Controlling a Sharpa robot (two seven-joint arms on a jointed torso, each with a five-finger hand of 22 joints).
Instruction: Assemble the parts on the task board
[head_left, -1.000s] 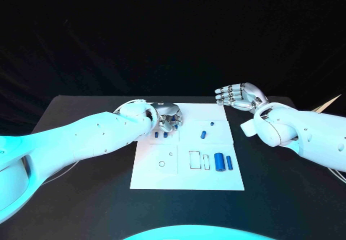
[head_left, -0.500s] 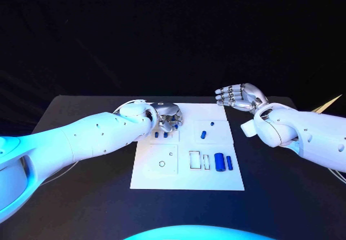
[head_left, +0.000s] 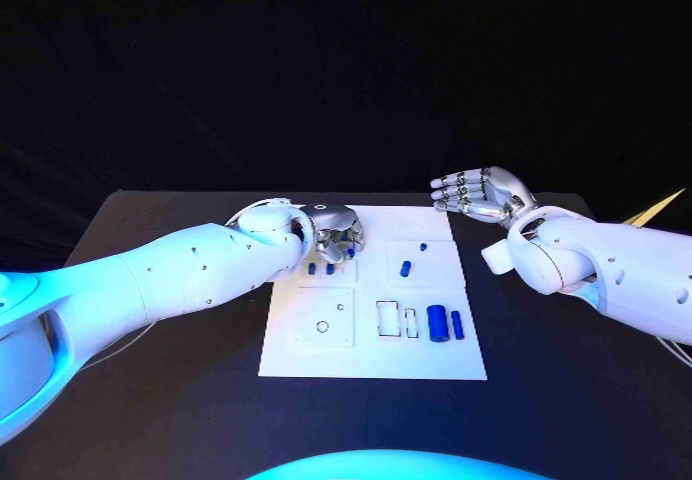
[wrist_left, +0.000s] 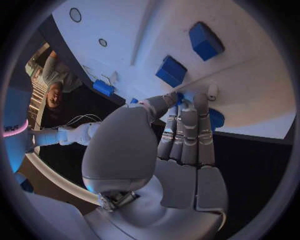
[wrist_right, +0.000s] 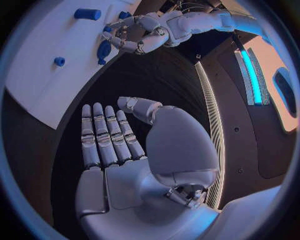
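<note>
The left hand (head_left: 332, 232) sits over the task board's (head_left: 375, 355) far left corner on the desk (head_left: 173, 400), fingers (wrist_left: 187, 131) curled down onto a blue part (wrist_left: 215, 119) that the left wrist view reveals. Right of the board, the right hand (head_left: 483, 193) hovers, fingers spread and empty.

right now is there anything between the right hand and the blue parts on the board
Nothing visible does. The right hand hangs open above the table just past the far right corner of the task board; bare board lies between it and the nearest blue parts. The left hand works at the far left of the board.
</note>
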